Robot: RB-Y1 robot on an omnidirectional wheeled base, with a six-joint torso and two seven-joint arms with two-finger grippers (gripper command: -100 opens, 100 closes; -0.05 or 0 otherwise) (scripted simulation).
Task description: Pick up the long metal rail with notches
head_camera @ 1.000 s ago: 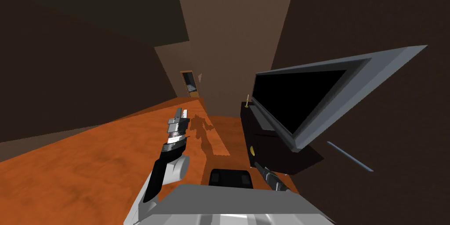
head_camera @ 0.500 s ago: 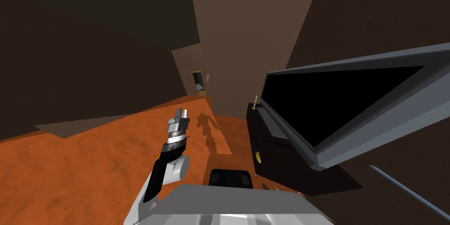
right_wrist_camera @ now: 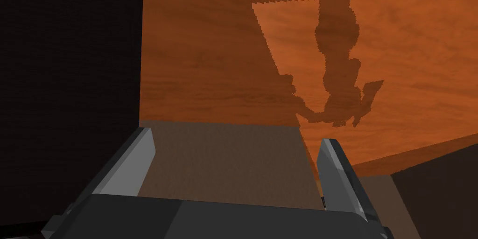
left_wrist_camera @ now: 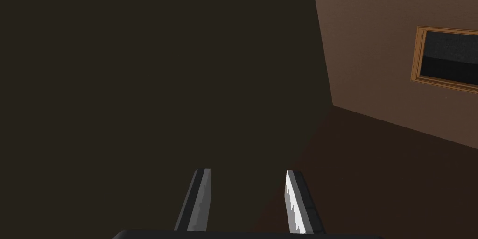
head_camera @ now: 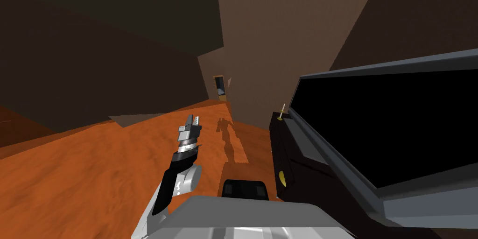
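the orange wood-grain floor [head_camera: 93,180] ran out ahead of me between dim brown walls [head_camera: 280,26]. the biggest thing near me was the wide flat television with a grey frame and black screen [head_camera: 397,129], standing off to my right on a low, near-black cabinet [head_camera: 298,180]. where the long notched metal rail lay i could not tell, nor which way its long axis ran. my guess, and no more than that, was that it sat somewhere on that right side by the furniture. my left gripper [head_camera: 192,120] was held up and forward over the floor, well apart from the cabinet, its two blades parted by a narrow gap with nothing between them. my right gripper [right_wrist_camera: 236,137] hung low and looked along the floor, with a near-black flat side, most likely the cabinet's, just beside one blade. its blades were spread wide and also bare. so i judged the right arm the nearer one for any reach toward that side. first i would need to turn until the rail came before the blades, then set them across its length, not along it. smallest were a pale upright pin on a yellow foot [head_camera: 282,110] on the cabinet's top and a little curved yellow piece [head_camera: 283,178] on its front face.
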